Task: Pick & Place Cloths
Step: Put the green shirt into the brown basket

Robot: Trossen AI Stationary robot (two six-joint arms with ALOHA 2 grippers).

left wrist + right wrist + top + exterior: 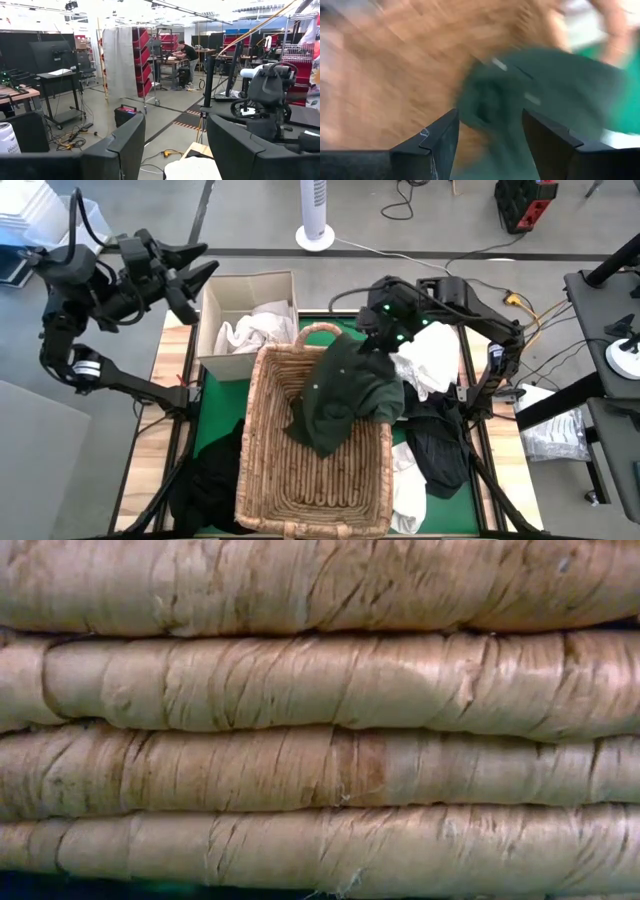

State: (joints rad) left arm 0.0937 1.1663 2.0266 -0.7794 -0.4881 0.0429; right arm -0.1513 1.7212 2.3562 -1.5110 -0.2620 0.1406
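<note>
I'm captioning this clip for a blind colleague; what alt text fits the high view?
Seen from above, a dark green cloth lies draped over the right rim of a wicker basket, with the right gripper open just above it. The left gripper hangs open beside a cardboard box holding white cloths; more cloths lie right of the basket.

dark green cloth (pixel 345 395) | crumpled | draped over basket's right rim
</note>
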